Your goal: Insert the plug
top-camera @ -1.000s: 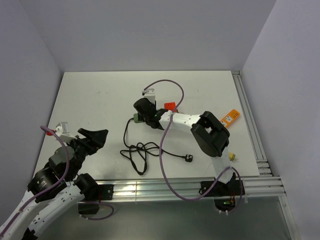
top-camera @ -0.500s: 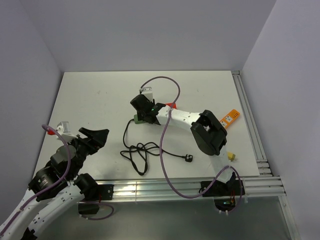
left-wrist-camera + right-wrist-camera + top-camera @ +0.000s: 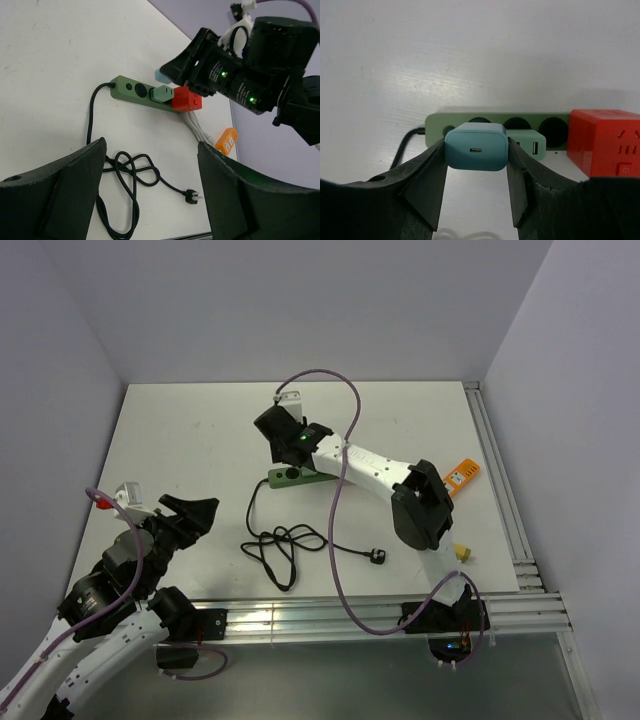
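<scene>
Pinching a teal plug (image 3: 476, 146) by its two sides in the right gripper (image 3: 477, 152), clamping snugly on the rounded block and showing a small oval port on the end toward the wrist camera. Holding it raised over the middle of the white worktop (image 3: 180, 430), clearly above the green power strip (image 3: 435, 125) and not seated in any socket; not touching the strip. Hanging in line with the strip's cord end, close to the black cord (image 3: 92, 117).

Revealing three dark round sockets along the strip beyond the plug. Also revealing, already sitting on the strip, a pale green adapter (image 3: 532, 145) with two ports on its face, just right of the held plug, and a red cube adapter (image 3: 605, 140) just beside that at the strip's far end. Trailing white cables (image 3: 197, 130) from under the red cube toward an orange device (image 3: 460, 474) near the worktop's right edge.

Looping the black cord in a loose tangle toward the near edge and ending it in a black plug head (image 3: 377, 556), lying flat on the worktop. Leaving a small yellow piece (image 3: 463, 552) apart by the right-hand rail.

Hovering with the left gripper (image 3: 151, 150) spread wide and carrying nothing over the near left corner, well apart from the strip.
</scene>
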Robot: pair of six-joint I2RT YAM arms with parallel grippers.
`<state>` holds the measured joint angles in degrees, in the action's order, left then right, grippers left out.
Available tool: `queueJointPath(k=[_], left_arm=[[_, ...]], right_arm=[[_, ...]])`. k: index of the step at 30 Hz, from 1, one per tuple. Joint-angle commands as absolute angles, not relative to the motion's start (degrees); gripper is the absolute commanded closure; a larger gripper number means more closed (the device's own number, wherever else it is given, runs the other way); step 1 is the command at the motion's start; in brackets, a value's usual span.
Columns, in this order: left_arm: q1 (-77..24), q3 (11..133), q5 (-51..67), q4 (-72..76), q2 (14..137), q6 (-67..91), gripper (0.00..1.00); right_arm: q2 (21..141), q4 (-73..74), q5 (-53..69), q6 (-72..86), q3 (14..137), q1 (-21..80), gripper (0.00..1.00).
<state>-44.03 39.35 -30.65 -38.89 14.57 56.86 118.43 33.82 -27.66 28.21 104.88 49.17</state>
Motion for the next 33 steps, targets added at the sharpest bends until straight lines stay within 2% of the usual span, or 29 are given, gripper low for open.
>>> queueJointPath(k=[1, 3, 7, 12, 20, 33], left_arm=[[-43.95, 40.69, -29.97, -38.32, 14.24, 57.39, 0.21], [-43.95, 40.96, -30.23, -38.49, 14.24, 57.22, 0.21], [-43.95, 41.31, -30.5, -38.32, 14.68, 56.69, 0.21], [-43.95, 40.87, -30.41, -37.97, 14.94, 56.43, 0.21], [-43.95, 40.78, -30.32, -37.62, 15.29, 56.16, 0.21], [-43.95, 40.96, -30.32, -38.49, 14.33, 56.51, 0.21]], right_arm=[[117.69, 34.46, -27.25, 28.82, 101.96, 48.52, 0.71], [117.51, 34.02, -26.9, 29.96, 100.21, 48.52, 0.72], [116.9, 31.29, -25.4, 31.64, 95.81, 48.78, 1.0], [115.58, 25.85, -24.52, 31.73, 90.54, 49.04, 1.0], [118.39, 24.96, -22.85, 30.67, 92.28, 49.04, 1.0], [120.5, 24.71, -26.63, 30.33, 90.97, 49.04, 1.0]])
